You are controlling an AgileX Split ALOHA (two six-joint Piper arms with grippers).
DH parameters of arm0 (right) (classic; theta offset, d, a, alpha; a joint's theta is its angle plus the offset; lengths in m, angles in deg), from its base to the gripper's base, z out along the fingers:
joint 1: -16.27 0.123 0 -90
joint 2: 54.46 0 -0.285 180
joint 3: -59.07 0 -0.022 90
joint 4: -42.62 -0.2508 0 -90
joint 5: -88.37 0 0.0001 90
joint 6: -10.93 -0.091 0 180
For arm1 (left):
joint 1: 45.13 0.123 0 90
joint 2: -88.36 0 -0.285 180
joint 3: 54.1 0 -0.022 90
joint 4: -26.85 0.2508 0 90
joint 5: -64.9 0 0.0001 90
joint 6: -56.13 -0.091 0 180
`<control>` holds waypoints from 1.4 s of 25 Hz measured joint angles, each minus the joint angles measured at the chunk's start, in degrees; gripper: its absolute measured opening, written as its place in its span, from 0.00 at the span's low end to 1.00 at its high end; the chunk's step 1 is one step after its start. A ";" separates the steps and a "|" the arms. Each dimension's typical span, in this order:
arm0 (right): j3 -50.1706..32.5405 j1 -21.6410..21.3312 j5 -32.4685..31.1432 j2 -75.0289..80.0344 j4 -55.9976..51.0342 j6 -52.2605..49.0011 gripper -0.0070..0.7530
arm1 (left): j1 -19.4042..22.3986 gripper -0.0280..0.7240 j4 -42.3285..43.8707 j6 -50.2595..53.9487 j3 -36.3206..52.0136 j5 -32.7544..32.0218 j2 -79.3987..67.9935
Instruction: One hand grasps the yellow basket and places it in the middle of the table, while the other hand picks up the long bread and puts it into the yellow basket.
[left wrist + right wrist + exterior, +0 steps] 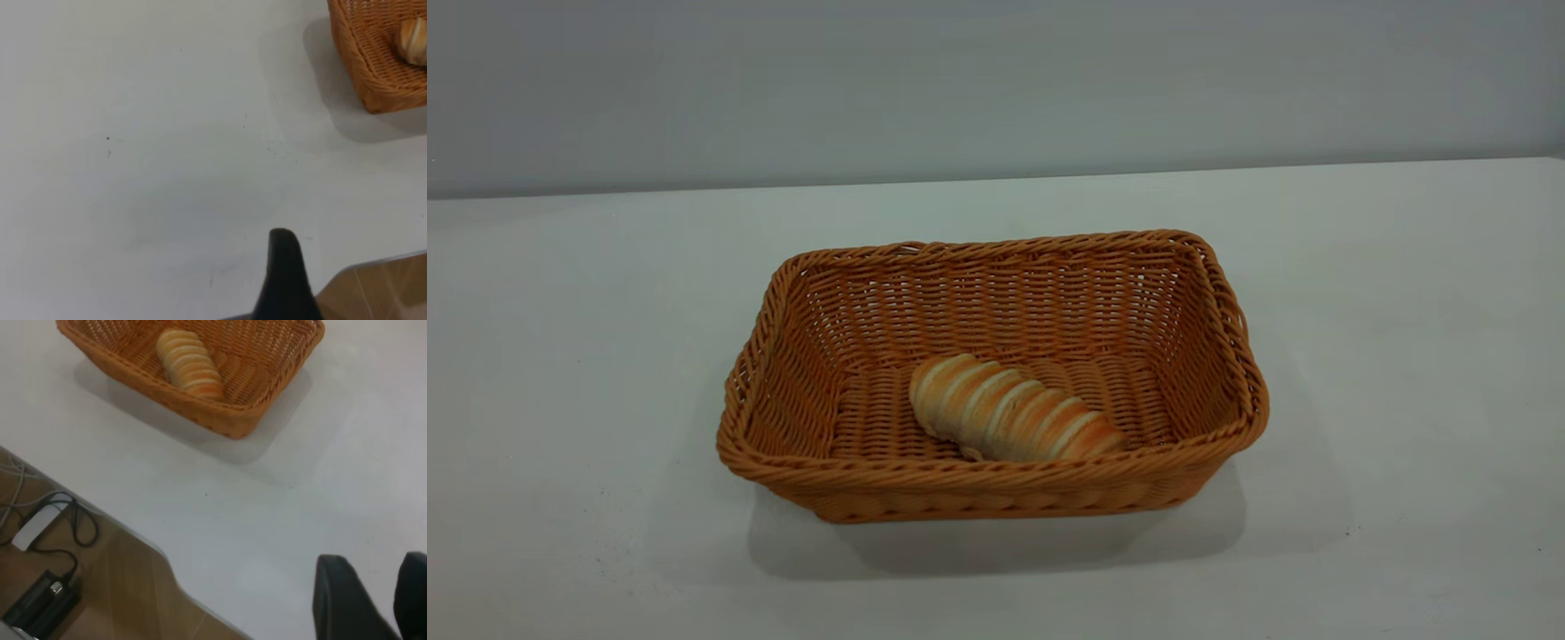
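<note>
The yellow basket (996, 476) stands in the middle of the white table (587, 373). The long bread (1009, 420) lies inside it on the woven floor, towards the front wall. Neither gripper shows in the exterior view. In the left wrist view, my left gripper (285, 273) hangs over bare table near the table's edge, far from the basket's corner (373, 60) and the bread's end (415, 40). In the right wrist view, my right gripper (377, 577) is mostly closed and empty above the table, well away from the basket (220, 413) and bread (190, 367).
The table's edge and wooden floor (380, 287) show beside the left gripper. In the right wrist view, a white device with black cables (37, 527) and a black box (40, 600) lie on the floor (127, 587) below the table's edge.
</note>
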 joint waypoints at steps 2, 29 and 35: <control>0.00 0.00 0.00 0.00 -0.01 0.00 0.32 | 0.00 0.81 0.00 0.00 0.00 0.00 0.00; 0.00 -10.94 0.00 0.00 -0.28 0.06 0.32 | 0.00 0.81 0.00 0.00 0.00 0.00 0.00; 0.00 -23.84 0.00 -0.58 -0.33 0.06 0.32 | 3.89 0.81 0.00 0.00 0.00 0.00 0.00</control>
